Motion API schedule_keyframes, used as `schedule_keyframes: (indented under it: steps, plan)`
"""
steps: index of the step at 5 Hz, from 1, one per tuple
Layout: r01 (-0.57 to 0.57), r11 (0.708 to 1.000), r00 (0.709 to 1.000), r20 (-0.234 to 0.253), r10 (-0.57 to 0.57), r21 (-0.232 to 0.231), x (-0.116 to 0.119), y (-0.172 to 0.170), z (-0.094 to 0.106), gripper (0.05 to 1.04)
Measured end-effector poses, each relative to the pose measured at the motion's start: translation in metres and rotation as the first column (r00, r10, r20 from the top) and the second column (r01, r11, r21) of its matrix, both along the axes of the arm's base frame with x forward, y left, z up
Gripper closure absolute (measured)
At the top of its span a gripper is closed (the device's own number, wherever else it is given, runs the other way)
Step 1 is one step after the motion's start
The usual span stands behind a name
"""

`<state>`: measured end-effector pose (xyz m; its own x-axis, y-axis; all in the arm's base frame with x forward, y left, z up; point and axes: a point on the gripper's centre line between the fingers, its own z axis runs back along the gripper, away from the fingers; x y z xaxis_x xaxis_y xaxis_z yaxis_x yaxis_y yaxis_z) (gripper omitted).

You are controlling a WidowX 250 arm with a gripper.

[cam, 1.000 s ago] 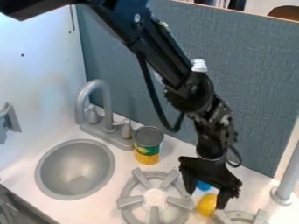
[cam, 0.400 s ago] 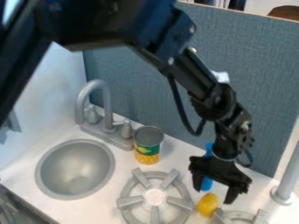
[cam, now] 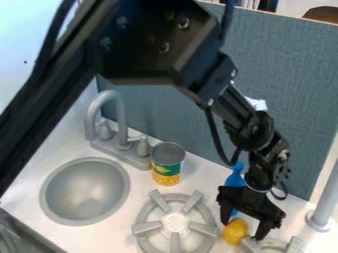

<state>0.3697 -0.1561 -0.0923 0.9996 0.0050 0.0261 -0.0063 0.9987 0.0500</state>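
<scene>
- In the camera view, the gripper (cam: 244, 226) is hanging low over the right part of the counter (cam: 199, 174), pointing down, its two fingers standing apart; it is released, not clenching anything.
- The yellow thing (cam: 235, 233) is lying at the fingertips, a little to the near left of the gripper's middle. It is sitting closer to the left finger, which is partly overlapping its far left edge; whether they are touching, I cannot tell. The right finger is standing off to its right with a small gap.
- The yellow thing is looking roundish, its slightly longer axis running roughly near to far, while the fingers are spreading across it from left to right.
- The blue thing (cam: 235, 180) is showing just left of and beyond the gripper, its long axis running far to near, its near end passing partly behind the left finger.
- The left burner (cam: 176, 223) is lying to the left of the yellow thing, and the right burner (cam: 271, 242) is lying just to its right, below the right finger.
- The can (cam: 166, 167) is standing upright farther off, to the far left, between the sink (cam: 47, 184) and the blue thing.
</scene>
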Motion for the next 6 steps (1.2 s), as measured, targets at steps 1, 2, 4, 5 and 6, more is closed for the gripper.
schedule_keyframes:
  steps: [1,2,4,5,6]
  plan:
    - [-0.014,1.0,1.0,-0.024,0.015,0.024,0.002,0.0,-0.006,0.114]
    - [-0.022,0.999,0.998,-0.051,0.025,0.047,0.004,0.002,-0.01,0.34]
    - [-0.034,0.999,0.998,-0.043,0.036,0.042,-0.002,0.004,-0.008,0.374]
    - [-0.017,0.999,1.0,-0.026,0.018,0.031,-0.012,0.007,0.014,0.375]
    - [0.005,0.999,1.0,0.005,-0.005,0.031,-0.024,0.014,0.026,0.375]
